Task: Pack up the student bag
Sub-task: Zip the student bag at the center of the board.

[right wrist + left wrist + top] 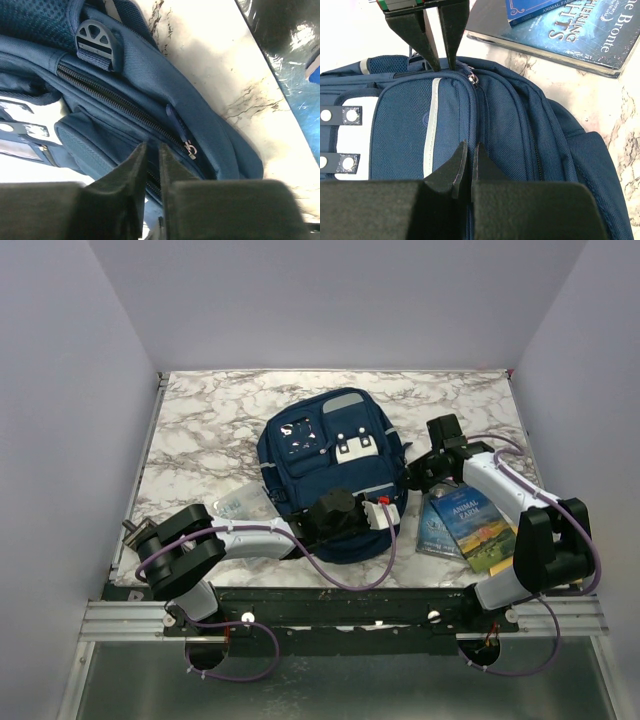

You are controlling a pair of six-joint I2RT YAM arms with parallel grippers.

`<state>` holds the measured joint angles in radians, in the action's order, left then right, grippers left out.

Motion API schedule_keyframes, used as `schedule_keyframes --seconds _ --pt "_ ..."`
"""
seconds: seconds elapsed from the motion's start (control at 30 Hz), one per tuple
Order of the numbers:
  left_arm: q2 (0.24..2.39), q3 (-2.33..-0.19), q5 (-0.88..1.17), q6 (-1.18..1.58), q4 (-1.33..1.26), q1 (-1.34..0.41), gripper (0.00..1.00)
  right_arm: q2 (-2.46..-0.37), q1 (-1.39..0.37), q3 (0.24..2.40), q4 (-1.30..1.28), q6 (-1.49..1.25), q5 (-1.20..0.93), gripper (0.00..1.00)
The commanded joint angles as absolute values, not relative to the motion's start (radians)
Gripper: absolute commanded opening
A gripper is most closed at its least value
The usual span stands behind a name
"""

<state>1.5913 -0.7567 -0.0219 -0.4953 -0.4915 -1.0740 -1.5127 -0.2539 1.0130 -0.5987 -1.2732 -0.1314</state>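
The student bag (325, 455), navy blue with grey stripes, lies flat in the middle of the table. My left gripper (390, 515) is over its near right corner. In the left wrist view its jaws (469, 150) are shut above the seam beside the front pocket (420, 130); I cannot tell whether fabric is pinched. My right gripper (410, 478) is at the bag's right side. Its jaws (152, 150) are shut to a narrow slit over the zipper line, just left of the metal zipper pull (190, 149). Its fingertips (434, 62) are close to the bag's rim near that zipper pull (473, 79).
Two books lie on the table right of the bag, a dark blue one (437, 530) and one with a landscape cover (480, 525), also seen in the left wrist view (570, 30). A clear plastic item (240, 505) sits at the bag's left. Grey walls enclose the table.
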Motion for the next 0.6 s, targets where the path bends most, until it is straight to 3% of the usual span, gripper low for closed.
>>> schedule_keyframes --seconds 0.0,0.1,0.57 --pt "1.549 -0.759 0.025 -0.496 -0.561 -1.086 0.0 -1.465 -0.252 0.986 -0.619 -1.207 -0.071 0.25" --pt "1.555 -0.762 0.022 -0.495 -0.561 -1.086 0.0 -1.418 -0.251 0.969 -0.651 -1.183 -0.007 0.4" --pt "1.561 -0.761 0.018 -0.498 -0.56 -1.086 0.0 -1.356 -0.252 0.877 -0.599 -1.293 -0.203 0.4"
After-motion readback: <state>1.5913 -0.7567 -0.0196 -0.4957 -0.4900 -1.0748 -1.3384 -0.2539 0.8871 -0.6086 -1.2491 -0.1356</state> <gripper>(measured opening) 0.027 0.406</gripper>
